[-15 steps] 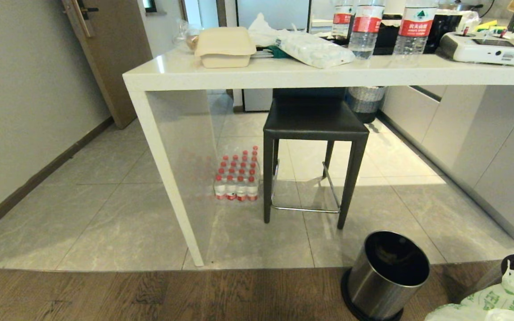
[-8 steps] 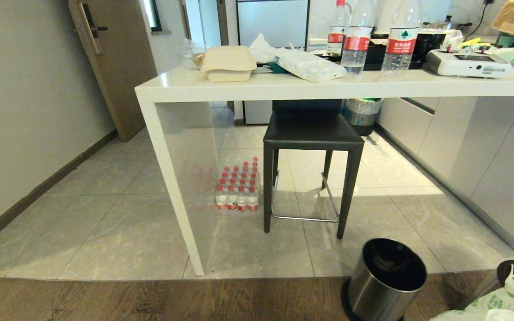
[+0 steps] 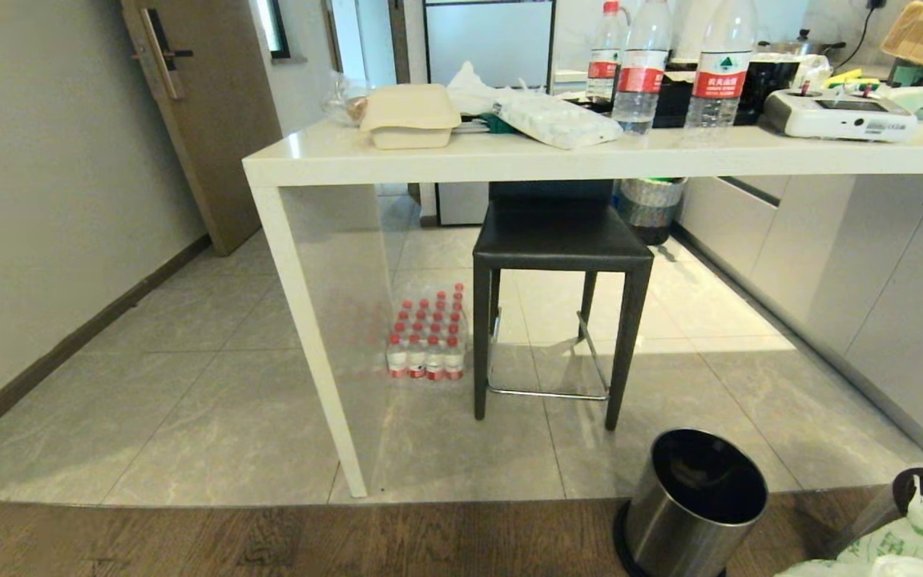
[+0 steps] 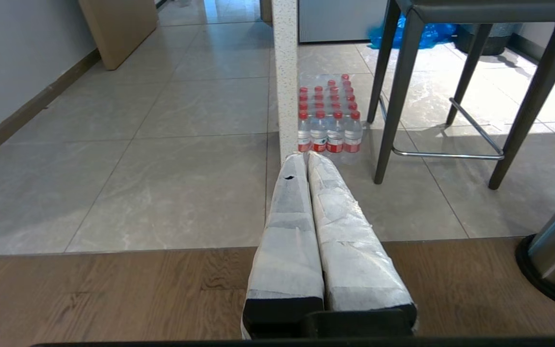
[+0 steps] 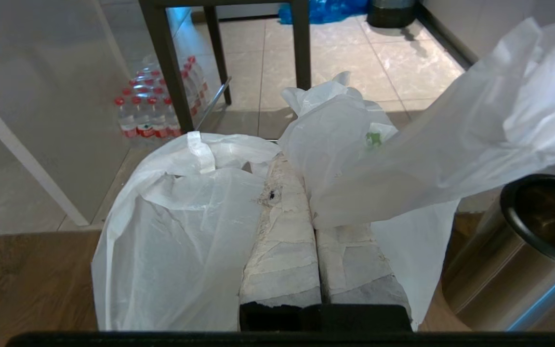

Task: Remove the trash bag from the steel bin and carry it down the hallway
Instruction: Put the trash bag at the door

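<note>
Although neither arm shows in the head view, the wrist views show both. The right pincer (image 5: 301, 188) is clamped on the trash bag (image 5: 181, 241), whose film drapes over the padded fingers (image 5: 282, 250) and hides their tips. At the lower right of the head view that bag is cut off by the frame edge. The steel bin (image 3: 694, 505) stands empty at lower right, its base cropped, partly on the wooden floor (image 3: 189, 541). The left pincer (image 4: 307, 155) is pressed together, holding nothing, low over the floor near the table (image 3: 509, 152) leg.
</note>
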You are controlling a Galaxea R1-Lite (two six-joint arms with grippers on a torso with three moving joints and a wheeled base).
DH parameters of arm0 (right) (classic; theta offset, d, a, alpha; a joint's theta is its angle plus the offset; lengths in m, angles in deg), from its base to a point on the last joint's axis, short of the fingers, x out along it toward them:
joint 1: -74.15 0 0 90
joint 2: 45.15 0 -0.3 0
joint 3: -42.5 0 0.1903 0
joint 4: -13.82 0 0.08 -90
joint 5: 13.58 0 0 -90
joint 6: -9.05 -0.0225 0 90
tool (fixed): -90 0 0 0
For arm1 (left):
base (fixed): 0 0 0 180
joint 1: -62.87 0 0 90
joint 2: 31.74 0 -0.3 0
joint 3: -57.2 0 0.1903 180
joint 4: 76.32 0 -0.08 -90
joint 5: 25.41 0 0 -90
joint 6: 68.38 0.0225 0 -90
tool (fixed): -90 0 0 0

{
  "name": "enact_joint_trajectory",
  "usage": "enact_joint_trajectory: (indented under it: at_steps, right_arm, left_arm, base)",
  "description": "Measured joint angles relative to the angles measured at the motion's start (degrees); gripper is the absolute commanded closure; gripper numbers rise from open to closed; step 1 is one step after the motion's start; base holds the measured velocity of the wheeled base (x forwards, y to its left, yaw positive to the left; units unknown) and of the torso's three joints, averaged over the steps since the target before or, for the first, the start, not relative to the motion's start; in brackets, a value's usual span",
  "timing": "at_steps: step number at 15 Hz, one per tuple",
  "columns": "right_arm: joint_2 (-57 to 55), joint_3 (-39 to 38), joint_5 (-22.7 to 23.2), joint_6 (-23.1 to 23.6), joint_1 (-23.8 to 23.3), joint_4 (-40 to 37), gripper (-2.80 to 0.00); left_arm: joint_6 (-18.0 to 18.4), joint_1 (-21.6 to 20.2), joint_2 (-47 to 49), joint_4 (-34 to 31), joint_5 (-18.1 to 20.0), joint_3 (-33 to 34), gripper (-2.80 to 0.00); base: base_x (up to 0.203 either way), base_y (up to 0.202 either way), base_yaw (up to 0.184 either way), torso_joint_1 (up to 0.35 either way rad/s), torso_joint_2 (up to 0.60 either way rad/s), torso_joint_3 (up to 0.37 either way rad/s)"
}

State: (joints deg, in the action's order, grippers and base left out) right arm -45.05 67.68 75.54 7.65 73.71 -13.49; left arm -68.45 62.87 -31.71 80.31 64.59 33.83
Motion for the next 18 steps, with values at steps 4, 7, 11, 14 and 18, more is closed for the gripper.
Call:
enact_joint_trajectory:
  at_steps: [4, 7, 11, 14, 18]
  right_arm:
    - [0.0, 0.0, 0.0, 0.0, 0.0, 0.0, 0.00]
    - [0.0, 0.0, 0.0, 0.0, 0.1, 0.0, 0.00]
    - [0.0, 0.0, 0.0, 0.0, 0.0, 0.0, 0.00]
    - [0.0, 0.0, 0.0, 0.0, 0.0, 0.0, 0.00]
    - [0.0, 0.0, 0.0, 0.0, 0.0, 0.0, 0.00]
  left_arm:
    - [0.0, 0.0, 0.0, 0.0, 0.0, 0.0, 0.00]
    - [0.0, 0.0, 0.0, 0.0, 0.0, 0.0, 0.00]
    - [0.0, 0.0, 0.0, 0.0, 0.0, 0.0, 0.00]
    - [0.0, 0.0, 0.0, 0.0, 0.0, 0.0, 0.00]
    - [0.0, 0.0, 0.0, 0.0, 0.0, 0.0, 0.00]
  base:
    - [0.002, 0.155, 0.002, 0.002, 0.00, 0.003]
    - [0.000, 0.191, 0.010, 0.002, 0.00, 0.002]
    - [0.000, 0.190, 0.009, 0.002, 0.00, 0.003]
    - [0.000, 0.191, 0.009, 0.002, 0.00, -0.001]
    - [0.000, 0.190, 0.010, 0.002, 0.00, 0.001]
